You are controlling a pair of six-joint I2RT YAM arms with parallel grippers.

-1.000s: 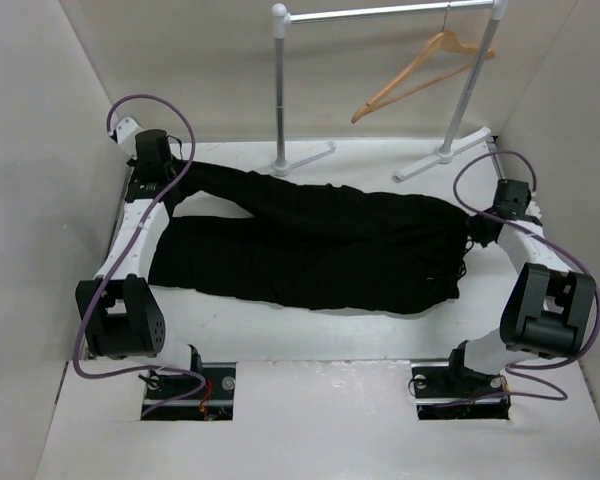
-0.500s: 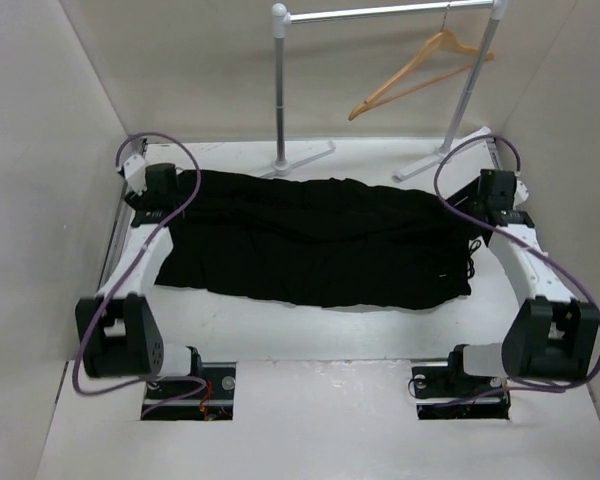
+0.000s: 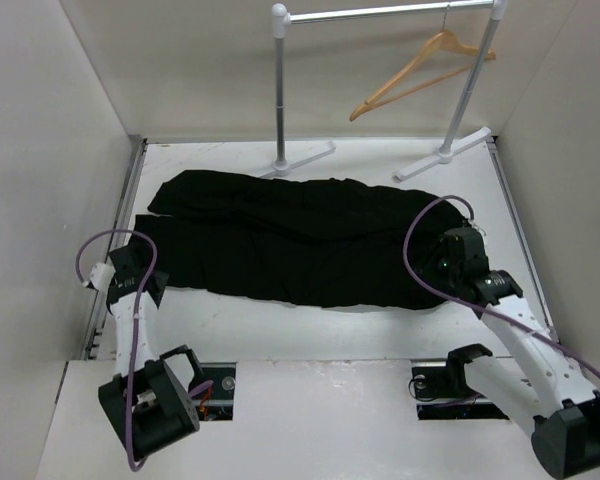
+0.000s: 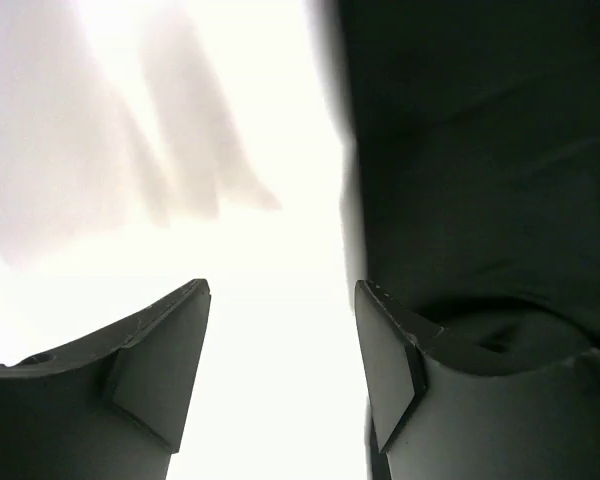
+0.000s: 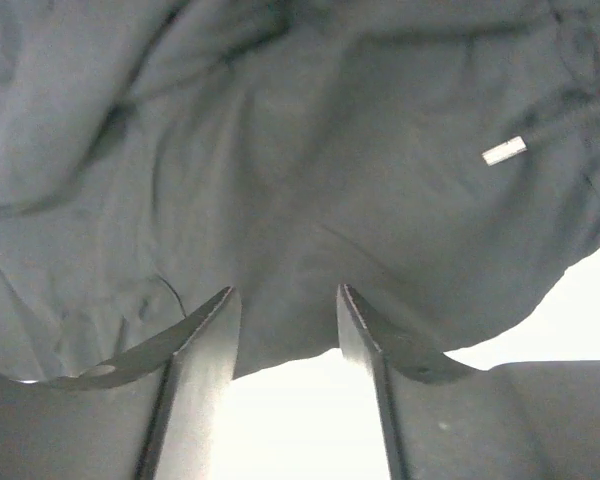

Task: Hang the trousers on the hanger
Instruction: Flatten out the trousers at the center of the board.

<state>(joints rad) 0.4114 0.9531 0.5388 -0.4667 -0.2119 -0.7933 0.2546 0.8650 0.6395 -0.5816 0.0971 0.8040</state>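
The black trousers (image 3: 300,235) lie spread out across the middle of the table. The wooden hanger (image 3: 420,72) hangs on the grey rail at the back right, empty. My left gripper (image 3: 140,280) is open and empty at the trousers' near left corner; its wrist view shows bare table between the fingers and dark cloth (image 4: 480,150) to the right. My right gripper (image 3: 445,262) is open and empty at the trousers' near right end; its wrist view shows the cloth's edge (image 5: 280,250) just past the fingertips and a small white label.
The clothes rail (image 3: 380,12) stands at the back on two posts with feet (image 3: 305,160) (image 3: 442,158) on the table. White walls close in left, right and behind. Bare table strip runs along the near edge in front of the trousers.
Both grippers let go of the trousers' far corners and pulled back toward the near side. The upper leg now lies beside the lower one.
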